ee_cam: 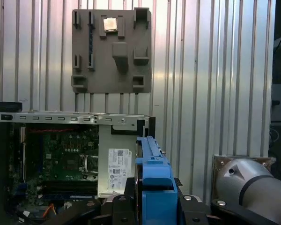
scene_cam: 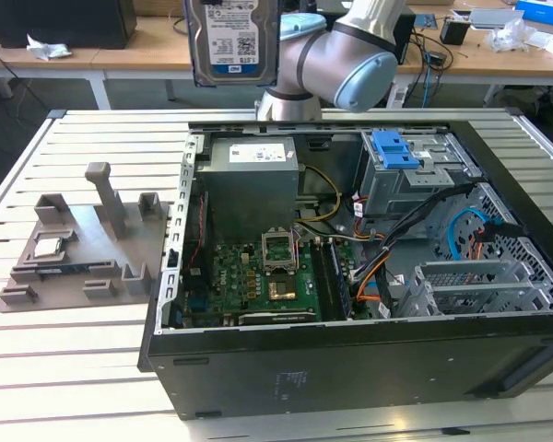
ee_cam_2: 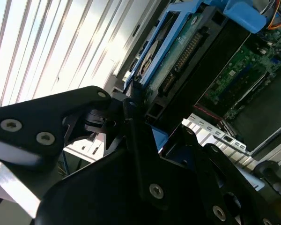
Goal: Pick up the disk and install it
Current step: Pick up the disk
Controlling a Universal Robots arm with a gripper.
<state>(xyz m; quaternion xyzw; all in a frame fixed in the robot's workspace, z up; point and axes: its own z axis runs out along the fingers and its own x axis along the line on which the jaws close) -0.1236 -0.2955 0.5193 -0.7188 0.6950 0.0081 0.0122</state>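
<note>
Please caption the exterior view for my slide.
Robot arm holds the disk upright in mid-air near the open computer case.

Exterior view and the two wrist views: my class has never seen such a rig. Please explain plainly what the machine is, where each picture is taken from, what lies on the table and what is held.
The machine is one robot arm ending in gripping fingers. The exterior view comes from a camera off the arm; both wrist views come from cameras riding on it. On the slatted metal table lie an open computer case and, to the exterior view's left, a grey holder tray carrying a small silver chip. The fingers are shut on the disk, a hard drive with blue side rails, held up in the air, not yet in the case.
</note>
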